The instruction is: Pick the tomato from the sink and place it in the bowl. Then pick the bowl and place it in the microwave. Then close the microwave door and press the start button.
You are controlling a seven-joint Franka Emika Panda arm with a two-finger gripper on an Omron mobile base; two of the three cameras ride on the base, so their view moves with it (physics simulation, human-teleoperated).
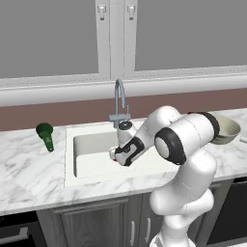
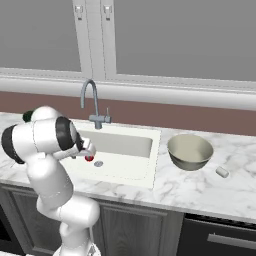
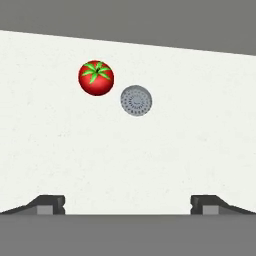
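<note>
Simulated kitchen under flat, even light. White marble counter (image 1: 29,173) with grey veins across the middle of both base views. Above it a reddish-brown backsplash band (image 1: 72,112), then a pale sill (image 2: 175,92). Upper half of the frame taken by two large grey window panes (image 1: 48,36) split by a white post with small latches (image 1: 102,10) at the top. Along the bottom edge, panelled grey cabinet doors (image 1: 91,226) with slim handles. Dark appliance front (image 2: 220,240) at lower right of the right base view.
</note>
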